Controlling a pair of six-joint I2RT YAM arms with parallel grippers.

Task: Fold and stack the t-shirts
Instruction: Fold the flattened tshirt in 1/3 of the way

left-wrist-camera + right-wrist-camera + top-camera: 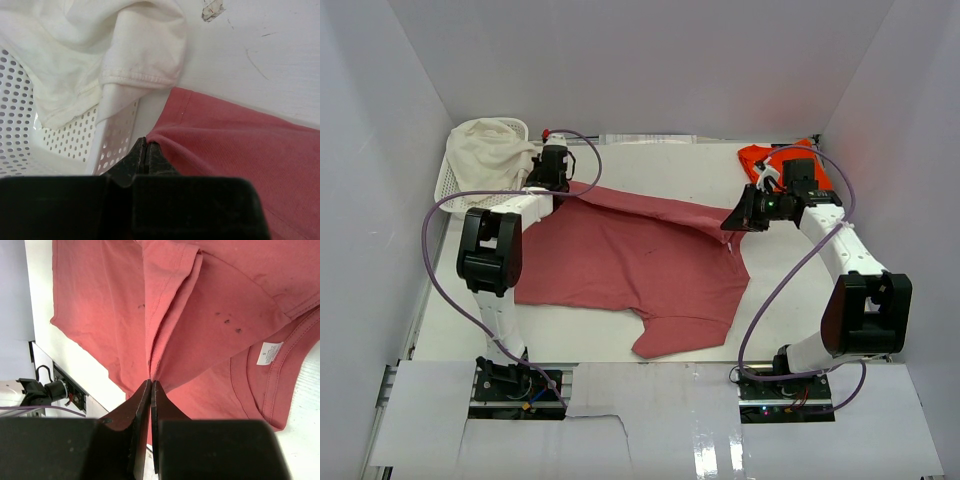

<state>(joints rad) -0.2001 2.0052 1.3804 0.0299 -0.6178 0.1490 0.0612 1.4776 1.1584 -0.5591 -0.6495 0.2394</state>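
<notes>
**Both arms pinch the big shirt's far edge; folding has barely begun.**

The bench (790, 275) carries the rose-red shirt (620, 265) spread across its middle, with its far edge raised between the arms and no finished fold visible. The white basket (450, 188), with a pale cloth (490, 145) heaped in it, sits in the far left corner. The orange shirt (757, 156) lies bunched in the far right corner, so both folds and the stack look left to do. The left gripper (146, 149) is closed on the rose-red shirt's hem beside the basket. The right gripper (151, 384) is closed on a ridge of the same shirt. Only the overhead view shows the orange shirt; only the right wrist view shows the neck label (270, 353) clearly.
</notes>
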